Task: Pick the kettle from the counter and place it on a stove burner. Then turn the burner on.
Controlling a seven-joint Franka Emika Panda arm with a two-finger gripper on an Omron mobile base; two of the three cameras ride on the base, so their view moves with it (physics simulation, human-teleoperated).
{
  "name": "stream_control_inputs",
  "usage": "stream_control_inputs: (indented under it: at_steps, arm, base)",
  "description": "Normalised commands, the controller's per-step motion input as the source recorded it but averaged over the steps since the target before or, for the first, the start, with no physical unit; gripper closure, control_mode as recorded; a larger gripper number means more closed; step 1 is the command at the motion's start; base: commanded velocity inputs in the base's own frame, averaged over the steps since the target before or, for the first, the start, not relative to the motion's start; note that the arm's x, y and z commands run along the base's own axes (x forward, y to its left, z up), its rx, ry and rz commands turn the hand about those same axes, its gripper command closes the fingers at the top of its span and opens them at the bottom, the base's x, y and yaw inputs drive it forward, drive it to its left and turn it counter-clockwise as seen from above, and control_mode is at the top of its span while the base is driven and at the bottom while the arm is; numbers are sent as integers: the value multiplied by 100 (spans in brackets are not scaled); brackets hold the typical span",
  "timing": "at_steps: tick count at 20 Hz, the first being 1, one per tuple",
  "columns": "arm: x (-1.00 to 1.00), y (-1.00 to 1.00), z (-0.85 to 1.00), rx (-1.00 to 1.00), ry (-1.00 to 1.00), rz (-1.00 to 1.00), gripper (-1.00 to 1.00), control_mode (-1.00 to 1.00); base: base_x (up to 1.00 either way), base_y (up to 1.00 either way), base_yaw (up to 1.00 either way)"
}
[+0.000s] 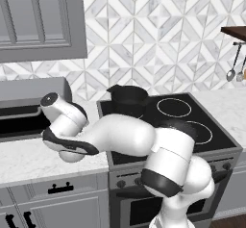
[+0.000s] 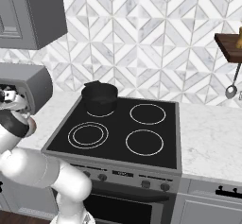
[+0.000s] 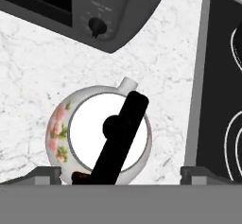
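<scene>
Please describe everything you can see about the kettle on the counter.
The kettle is small and round, glossy white with pink flower decoration on one side. It has a short white spout, a black arched handle crossing over the top and a black knob on its white lid. It stands upright on the white marble counter, between a grey microwave and the black cooktop. The open end effector hangs above it; nothing grips it.

No legible text; marks by microwave knob blurred
</scene>
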Motion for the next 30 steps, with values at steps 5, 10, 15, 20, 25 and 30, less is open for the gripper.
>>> stream_control_inputs:
  at_steps: [5, 10, 15, 20, 25, 30]
  arm:
    - [27, 15, -30, 0, 5, -5, 100, -100]
    - [9, 1, -6, 0, 0, -1, 100, -100]
    - [-1, -3, 0, 0, -2, 0, 100, -100]
    - [-31, -53, 2, 1, -8, -9, 100, -100]
    - [-55, -100, 23, 8, -16, -18, 100, -100]
    - [-35, -100, 38, 12, -7, -26, 100, -100]
  base:
    - [0, 0, 0]
    - [0, 0, 0]
    - [0, 0, 0]
    - [0, 0, 0]
    - [0, 0, 0]
    - [0, 0, 0]
